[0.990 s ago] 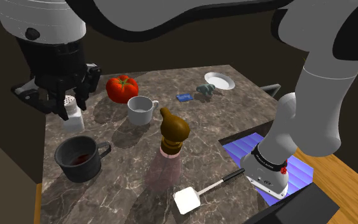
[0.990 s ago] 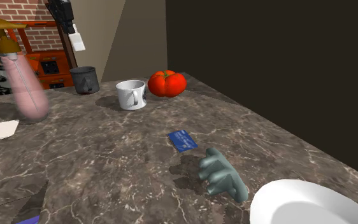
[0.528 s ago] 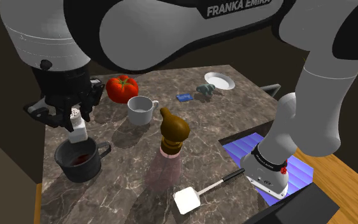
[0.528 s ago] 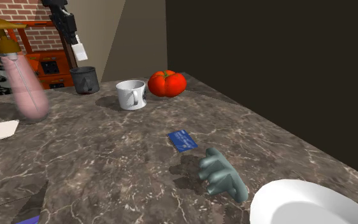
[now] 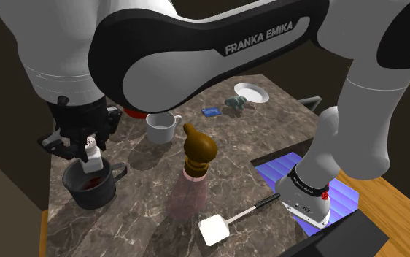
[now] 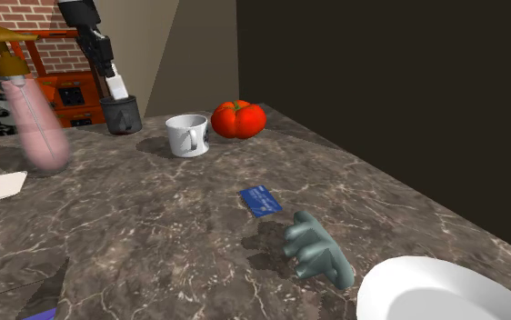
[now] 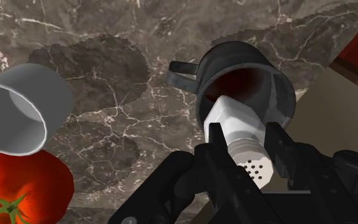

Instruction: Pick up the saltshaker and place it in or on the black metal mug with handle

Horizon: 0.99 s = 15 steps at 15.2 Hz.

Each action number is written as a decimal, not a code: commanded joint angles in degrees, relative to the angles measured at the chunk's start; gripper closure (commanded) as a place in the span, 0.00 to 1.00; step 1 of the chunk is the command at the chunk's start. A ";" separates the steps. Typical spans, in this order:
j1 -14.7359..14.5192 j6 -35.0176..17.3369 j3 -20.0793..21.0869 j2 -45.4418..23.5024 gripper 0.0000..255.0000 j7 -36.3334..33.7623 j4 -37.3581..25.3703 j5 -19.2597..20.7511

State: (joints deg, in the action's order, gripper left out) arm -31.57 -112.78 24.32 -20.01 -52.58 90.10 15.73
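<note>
The white saltshaker with a dotted cap is clasped in my black gripper, which is shut on it. It hangs tilted just over the mouth of the dark metal mug with a handle; its base dips to the rim. From the second exterior view the saltshaker sits right above the mug at the far left. Along the gripper, the saltshaker points into the mug, whose inside looks dark red.
On the marble counter stand a white mug, a red tomato, a pink dispenser with a brown pump, a white spatula, a blue card, a grey-green figure and a white plate.
My gripper carried the saltshaker down and toward the dark mug, from beside and above it to right over its mouth. The fingers stayed shut on it.
</note>
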 commanded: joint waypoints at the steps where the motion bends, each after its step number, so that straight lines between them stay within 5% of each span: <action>1: 0.00 -0.17 -0.02 -0.09 1.00 -0.03 0.06 0.05; 5: 0.00 -0.17 -0.02 -0.09 1.00 -0.03 0.06 0.05; 6: 0.00 -0.17 -0.02 -0.09 0.00 -0.03 0.06 0.05; 11: 0.00 -0.17 -0.02 -0.09 0.00 -0.03 0.06 0.05; 15: -0.41 6.24 0.55 1.53 0.00 0.74 -4.90 -0.97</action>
State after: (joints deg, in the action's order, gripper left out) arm -31.68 -108.16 24.75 -18.43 -51.84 86.77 14.81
